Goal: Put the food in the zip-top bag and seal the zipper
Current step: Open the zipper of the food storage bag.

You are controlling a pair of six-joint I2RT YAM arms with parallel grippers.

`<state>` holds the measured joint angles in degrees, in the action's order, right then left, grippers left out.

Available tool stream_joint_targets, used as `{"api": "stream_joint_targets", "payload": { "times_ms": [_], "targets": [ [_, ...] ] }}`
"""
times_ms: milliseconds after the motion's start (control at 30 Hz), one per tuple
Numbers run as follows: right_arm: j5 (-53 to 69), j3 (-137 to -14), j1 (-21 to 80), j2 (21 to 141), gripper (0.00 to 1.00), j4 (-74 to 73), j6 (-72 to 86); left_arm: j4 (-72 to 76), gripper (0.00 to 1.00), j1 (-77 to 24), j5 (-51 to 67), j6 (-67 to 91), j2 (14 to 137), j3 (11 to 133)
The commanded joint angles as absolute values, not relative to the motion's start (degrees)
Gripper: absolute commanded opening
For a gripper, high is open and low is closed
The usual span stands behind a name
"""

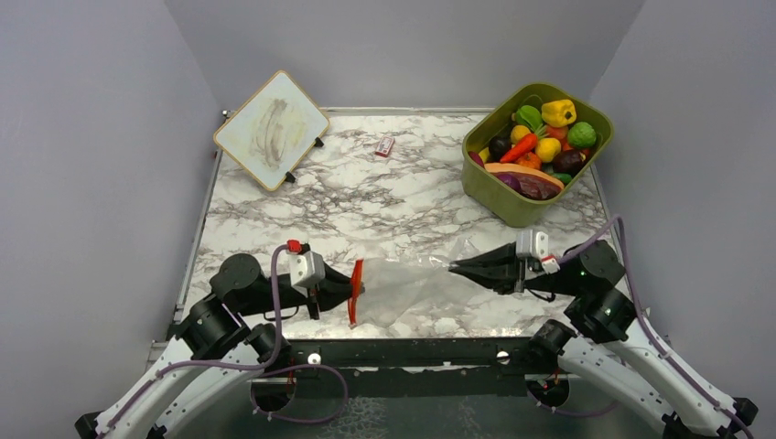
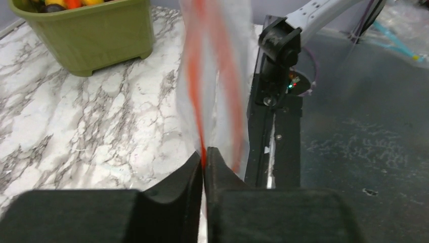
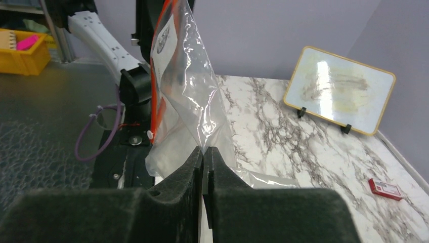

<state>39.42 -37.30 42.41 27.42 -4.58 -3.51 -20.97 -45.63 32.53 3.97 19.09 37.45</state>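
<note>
My left gripper (image 2: pixel 204 154) has its fingers pressed together on the zipper (image 2: pixel 195 86), pinching the orange-red strip around its middle. My right gripper (image 3: pixel 203 152) is pressed together on clear film at the opposite side of the zip-top bag (image 1: pixel 412 285). The bag hangs slack between the two fingertips, clear of the table (image 1: pixel 366 201). I judge it to be empty.

1. Hazards
- Slip: the film in the right pinch is thin and smooth. Any pull away from the left gripper could draw it out, and the bag would collapse.
- Wrong lip: the left wrist view shows two blurred orange-red streaks, one in the pinch and one just beside it. I cannot tell whether I hold one lip or both. If both, the mouth will not open.
- No free tool: both grippers are occupied. Releasing either to fetch food lets the mouth fall shut or flat.
- Overstretch: moving the grippers apart could strain the film at either pinch.

2. Surroundings
- The food (image 1: pixel 540 142) lies well beyond and outboard of the right gripper, all of it piled in an olive-green tub (image 1: pixel 499 197). The tub wall stands between the fingers and the lower pieces.
- A whiteboard (image 1: pixel 271 130) leans well beyond the left gripper.
- A small red-white packet (image 1: pixel 384 146) lies far ahead, between the two.

Neither the whiteboard nor the packet blocks a path to the tub.
</note>
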Motion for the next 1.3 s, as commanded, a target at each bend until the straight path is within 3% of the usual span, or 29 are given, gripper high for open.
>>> {"api": "stream_joint_targets", "payload": {
  "times_ms": [0, 100, 167, 400, 600, 633, 667, 733, 967, 1267],
  "targets": [
    [27.37, -36.01, 42.27, 29.29, 0.23, -0.08, 3.58, -17.14, 0.0, -45.85, 27.96, 4.49, 21.11, 36.74],
    [21.72, -36.78, 42.27, 29.9, 0.42, -0.66, 8.63, -16.08, 0.0, -45.86, 23.58, 5.74, 21.19, 36.74],
    [17.89, -37.67, 42.28, 30.33, 0.48, -2.66, 10.82, -14.81, 0.0, -45.84, 20.38, 7.6, 21.3, 36.46],
    [0.08, -42.06, 42.28, 34.54, 0.49, -13.37, 29.92, -14.02, 0.0, -45.81, 9.57, 14.64, 29.97, 39.01],
    [-3.45, -44.42, 42.28, 38.48, 0.5, -17.35, 37.45, -15.87, 0.0, -45.86, 2.99, 20.46, 37.88, 42.59],
    [-3.25, -44.51, 42.28, 38.94, 0.56, -17.01, 37.82, -15.85, 0.0, -45.81, 1.57, 21.66, 38.51, 42.69],
    [-2.78, -44.69, 42.25, 39.53, 0.67, -16.37, 37.91, -15.87, 0.0, -45.83, 0.29, 23.02, 38.95, 42.66],
    [-2.45, -45.55, 42.26, 40.86, 0.75, -16.57, 37.88, -15.98, 0.0, -45.87, -2.24, 25.76, 39.23, 42.27],
    [-2.84, -47.94, 42.28, 43.22, 0.73, -17.0, 38.24, -20.19, 0.0, -45.86, -10.83, 32.09, 39.53, 42.55],
    [11.72, -44.13, 43.54, 53.75, 0.53, -5.98, 48.04, -21.14, 0.0, -45.79, -10.41, 39.92, 40.26, 43.76]
  ]
}}
